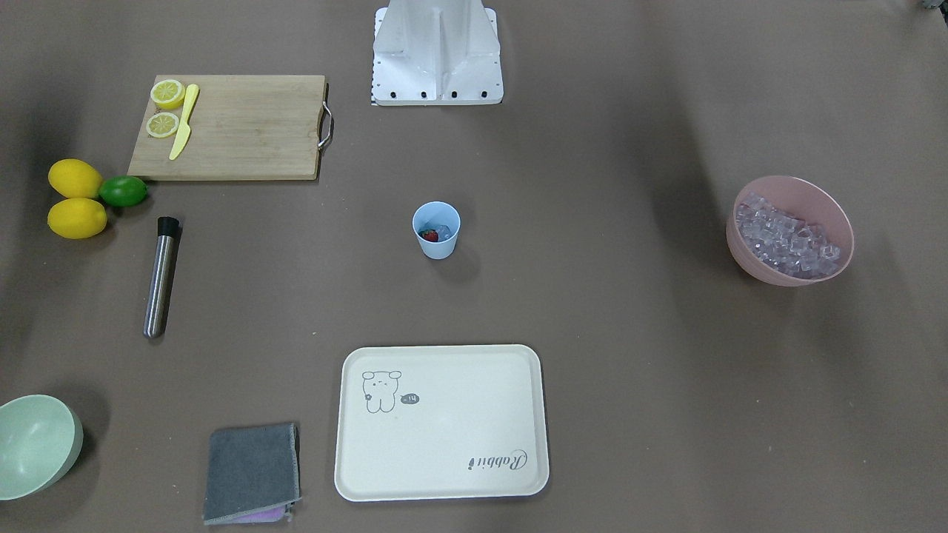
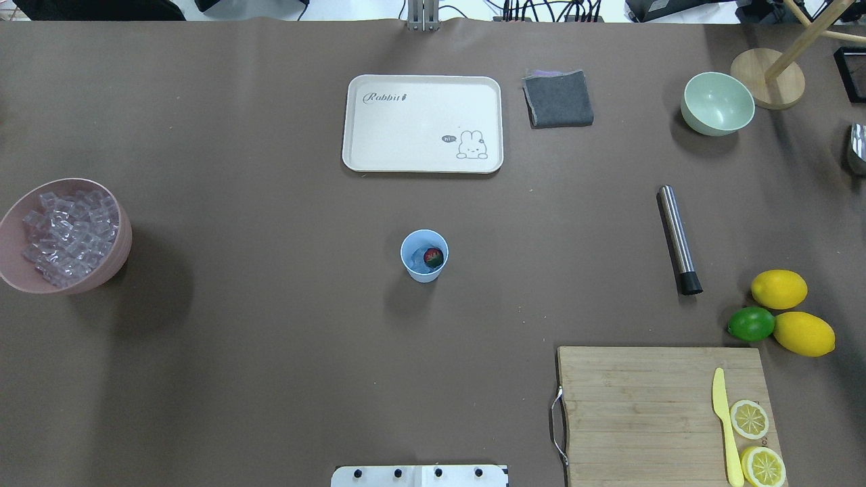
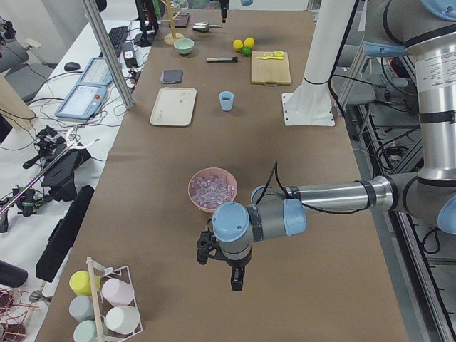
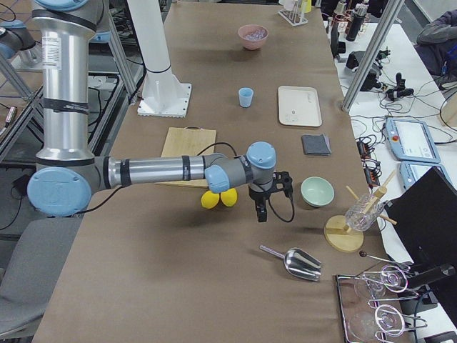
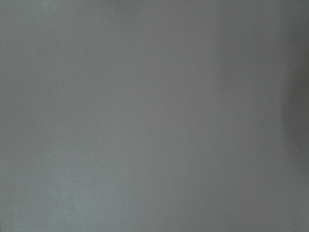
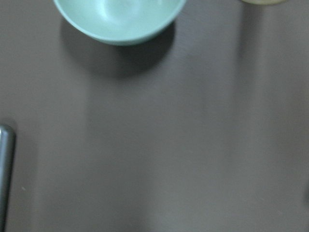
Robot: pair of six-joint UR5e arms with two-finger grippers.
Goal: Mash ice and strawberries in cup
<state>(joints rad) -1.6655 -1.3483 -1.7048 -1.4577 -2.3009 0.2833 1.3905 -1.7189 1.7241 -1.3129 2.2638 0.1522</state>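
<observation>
The light-blue cup [image 1: 436, 229] stands upright mid-table, also in the overhead view [image 2: 424, 255]. Inside it lie a red strawberry [image 2: 434, 257] and some clear ice [image 1: 443, 226]. More ice cubes [image 2: 61, 237] fill a pink bowl [image 1: 837, 255]. My left gripper [image 3: 237, 281] hangs over bare table beyond the pink bowl, far from the cup; I cannot tell if it is open or shut. My right gripper [image 4: 261, 213] hangs near the pale green bowl [image 4: 317, 191], far from the cup; I cannot tell its state. Neither wrist view shows fingers.
A steel rod with a black end [image 2: 678, 239] lies on the robot's right. Two lemons [image 2: 779, 289] and a lime [image 2: 751, 324] sit by a cutting board [image 2: 636, 406] with a yellow knife and lemon slices. A cream tray [image 2: 423, 123], grey cloth [image 2: 558, 99] and metal scoop [image 4: 296, 262] are also there.
</observation>
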